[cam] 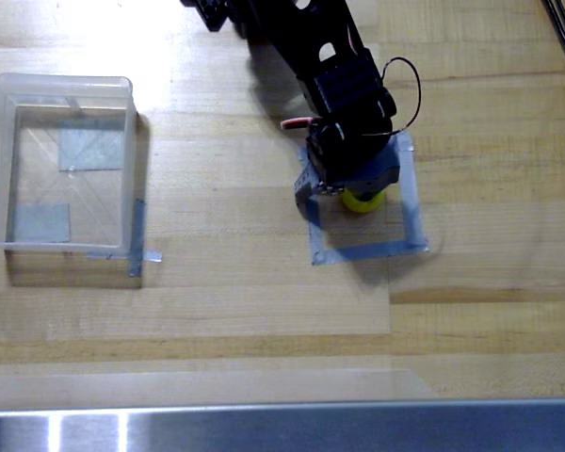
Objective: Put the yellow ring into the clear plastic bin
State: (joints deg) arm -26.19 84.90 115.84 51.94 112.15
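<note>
From above, the black arm [306,42] reaches down from the top centre of the frame and ends over the grey tape square outline [367,247] stuck to the wooden table [471,141], a little right of the middle. The gripper [344,191] sits low over the upper part of that square, and the yellow ring [362,200] peeks out from under it at its lower edge, a bright yellow crescent lying inside the taped outline. Most of the ring is hidden by the gripper body, so while the fingers are partly open, I cannot tell whether they are touching the ring at all. A thin black cable [407,83] loops out to the right of the arm, and there is a small reddish strip [296,121] on its left side. The clear plastic bin [9,151] stands well apart from all this, at the upper left of the frame, upright with its opening facing up, and two grey tape patches [89,148] show through its bottom. More grey tape [137,235] runs along the bin's lower right corner on the table. A metal strip [282,428] runs across the very bottom of the frame.
</note>
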